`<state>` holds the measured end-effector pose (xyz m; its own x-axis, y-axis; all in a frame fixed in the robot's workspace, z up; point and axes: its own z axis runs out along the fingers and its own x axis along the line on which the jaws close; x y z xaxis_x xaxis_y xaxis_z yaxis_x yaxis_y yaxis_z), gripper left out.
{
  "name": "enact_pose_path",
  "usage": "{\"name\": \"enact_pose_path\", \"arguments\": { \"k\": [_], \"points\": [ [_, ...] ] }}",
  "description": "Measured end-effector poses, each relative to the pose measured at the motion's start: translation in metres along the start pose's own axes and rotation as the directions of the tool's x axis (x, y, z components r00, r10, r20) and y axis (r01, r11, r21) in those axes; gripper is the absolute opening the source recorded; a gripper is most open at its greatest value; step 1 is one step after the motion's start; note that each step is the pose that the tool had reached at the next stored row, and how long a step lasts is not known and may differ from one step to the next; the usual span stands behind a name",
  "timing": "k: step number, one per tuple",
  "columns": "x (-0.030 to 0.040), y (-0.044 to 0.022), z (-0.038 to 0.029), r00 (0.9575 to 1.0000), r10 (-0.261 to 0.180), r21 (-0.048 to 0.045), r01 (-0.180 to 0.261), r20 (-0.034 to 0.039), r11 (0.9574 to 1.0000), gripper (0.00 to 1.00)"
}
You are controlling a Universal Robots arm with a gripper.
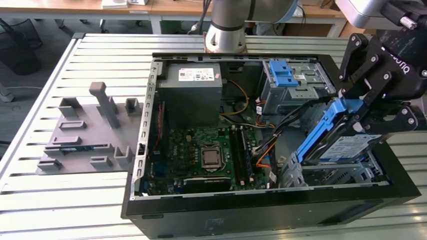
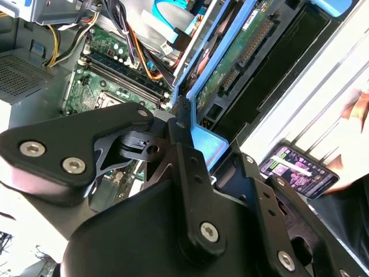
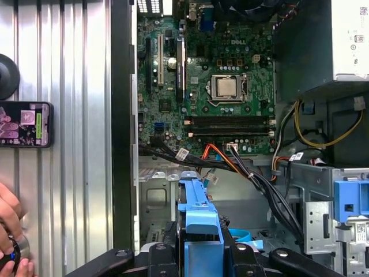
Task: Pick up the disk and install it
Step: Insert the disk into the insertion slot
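The disk (image 1: pixel 345 147), a silver drive with a white-and-blue label clipped in a blue frame (image 1: pixel 319 131), hangs tilted on edge over the metal drive bay (image 1: pixel 340 175) at the front of the open computer case, on the exterior view's right. My black gripper (image 1: pixel 371 114) is shut on its upper end. In the first wrist view the blue frame (image 3: pixel 199 214) sits between my fingers (image 3: pixel 158 254), pointing toward the motherboard. The second wrist view shows the disk's underside with its circuit board (image 2: pixel 242 49) just past my gripper (image 2: pixel 193 135).
Inside the black case (image 1: pixel 267 210) are a motherboard (image 1: pixel 207 152), a grey power supply box (image 1: pixel 193 87), a blue-latched upper bay (image 1: pixel 285 75) and loose cables (image 1: pixel 267 145) beside the drive bay. A grey fixture (image 1: pixel 87 135) lies on the slatted table. A phone (image 3: pixel 26 124) and a person's hand (image 3: pixel 10 231) are beside the case.
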<state>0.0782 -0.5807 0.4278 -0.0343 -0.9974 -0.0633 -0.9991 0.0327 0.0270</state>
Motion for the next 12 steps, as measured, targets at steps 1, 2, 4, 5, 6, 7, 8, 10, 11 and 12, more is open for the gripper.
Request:
{"name": "enact_pose_path", "arguments": {
  "k": [1,2,4,5,6,7,8,10,11,12],
  "points": [
    [0.0000,0.0000,0.0003,1.0000,0.000,0.0000,0.000,0.0000,1.0000,0.36],
    [0.0000,0.0000,0.0007,1.0000,0.000,0.0000,0.000,0.0000,1.0000,0.36],
    [0.0001,0.0000,0.0015,1.0000,0.000,0.0000,0.000,0.0000,1.0000,0.36],
    [0.0001,-0.0001,0.0019,1.0000,0.000,0.0000,0.000,0.0001,1.0000,0.36],
    [0.0001,-0.0001,0.0023,1.0000,0.000,0.0000,0.000,0.0000,1.0000,0.36],
    [0.0002,-0.0001,0.0027,1.0000,0.000,0.0000,0.000,0.0000,1.0000,0.36],
    [0.0002,-0.0001,0.0032,1.0000,0.000,0.0000,0.000,0.0000,1.0000,0.36],
    [0.0003,-0.0001,0.0041,1.0000,0.000,0.0000,0.000,0.0001,1.0000,0.36],
    [0.0003,-0.0001,0.0045,1.0000,0.000,0.0000,0.000,0.0001,1.0000,0.36],
    [0.0003,-0.0001,0.0050,1.0000,0.000,0.0000,0.000,0.0000,1.0000,0.36]
  ]
}}
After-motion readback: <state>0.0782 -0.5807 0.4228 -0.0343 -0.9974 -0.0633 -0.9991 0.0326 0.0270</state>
